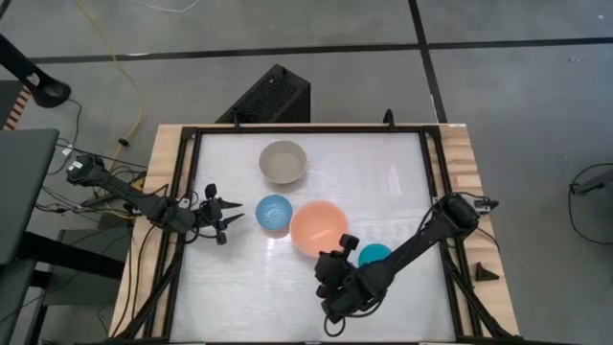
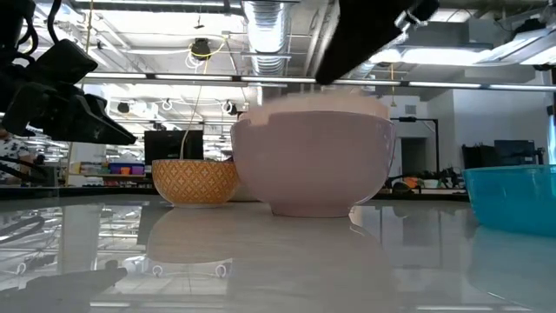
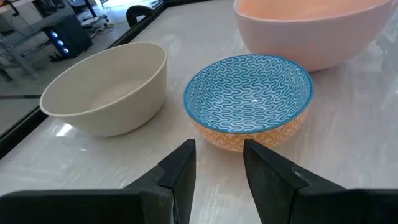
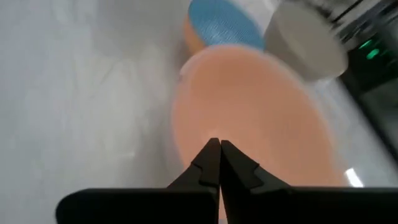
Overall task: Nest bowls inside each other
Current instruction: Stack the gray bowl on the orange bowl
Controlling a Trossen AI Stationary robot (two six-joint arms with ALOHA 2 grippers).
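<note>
the right gripper [image 4: 214, 152] has its two fingers pressed together over the near side of the salmon bowl [image 1: 318, 227], and from the wrist view it looks as though they are holding nothing. pinching the edge would make sense for a wide bowl, too broad to be spanned across.

that salmon bowl sits near the middle of the table [image 1: 383, 172], a little towards the front edge. touching or just beside it on the left is the small blue patterned bowl [image 3: 249, 99], blue inside and orange outside. the grey-beige bowl [image 1: 283, 161] stands apart from both, closer to the back edge. a teal bowl [image 1: 374, 254] lies just right of the salmon one, partly under the right arm, towards the front right corner. i count four bowls; none is nested in another yet.

the left gripper [image 3: 217, 165] waits low over the left side of the table, its fingers apart and aimed at the blue patterned bowl, not touching it.

my guess is the salmon bowl is to be taken as the outer shell, or shifted so the smaller ones can go into it. a one-sided rim grip could let it tilt when lifted.
</note>
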